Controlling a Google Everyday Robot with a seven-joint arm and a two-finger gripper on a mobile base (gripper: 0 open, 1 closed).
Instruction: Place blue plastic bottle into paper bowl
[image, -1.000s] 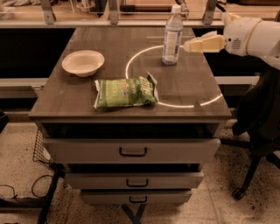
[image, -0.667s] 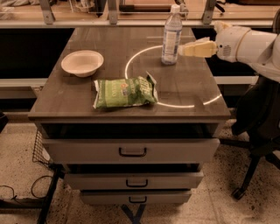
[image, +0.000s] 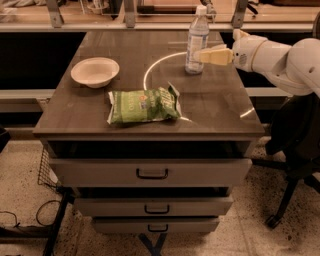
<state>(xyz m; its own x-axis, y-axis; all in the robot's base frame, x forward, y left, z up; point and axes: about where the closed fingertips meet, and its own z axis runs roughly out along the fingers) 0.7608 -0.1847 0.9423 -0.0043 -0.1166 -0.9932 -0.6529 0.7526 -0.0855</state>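
1. The gripper (image: 202, 54) hangs above the far right part of the table (image: 215, 105), on a white arm (image: 280, 57) that enters from the right side of the view.
2. I cannot tell whether the gripper is spread or pressed together.
3. The blue plastic bottle (image: 197, 32) stands upright on the table, directly at the tip of the gripper. The tip overlaps the bottle's middle part, and I cannot tell whether they touch.
4. The paper bowl (image: 95, 71) sits well apart from the gripper, toward the left side of the view, and nothing is in it.
5. A green snack bag (image: 144, 105) lies flat between the bowl and the gripper, nearer to the front edge.
6. Below the gripper's level, the table has drawers (image: 150, 172) at its front.
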